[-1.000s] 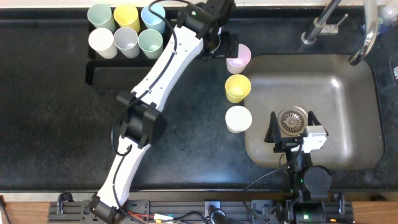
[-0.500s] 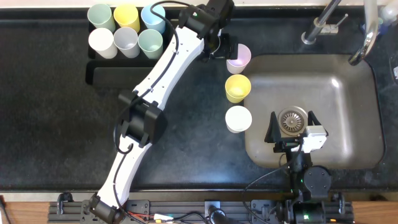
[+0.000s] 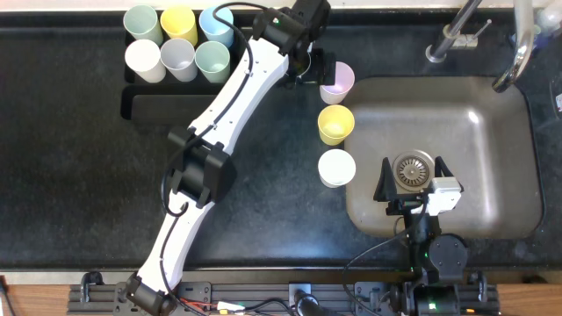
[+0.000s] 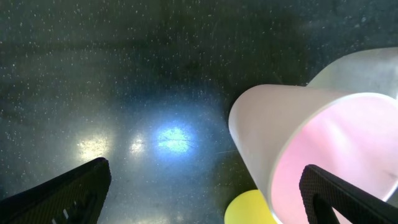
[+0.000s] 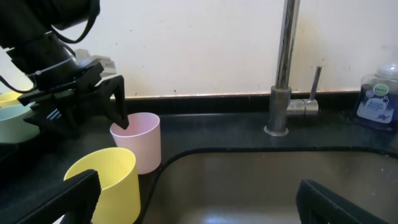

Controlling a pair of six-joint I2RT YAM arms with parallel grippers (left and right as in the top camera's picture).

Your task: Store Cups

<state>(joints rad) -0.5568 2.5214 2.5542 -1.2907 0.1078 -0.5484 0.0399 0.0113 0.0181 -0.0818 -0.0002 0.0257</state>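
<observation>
Left pincer (image 4: 205, 168): unmoved, wide open, empty, at pink cup (image 4: 311, 155); grasp pending. Right pincer (image 3: 413, 175): open, empty.

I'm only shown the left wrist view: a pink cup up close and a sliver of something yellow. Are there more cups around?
Observer: Yes. A white cup stands on the counter just past the yellow cup, beside the sink.
Operator: Any others?
Observer: Six stored cups stand in a black tray at the counter's back.
Operator: Is there a second arm?
Observer: Yes. The right gripper hangs open over the sink.
</observation>
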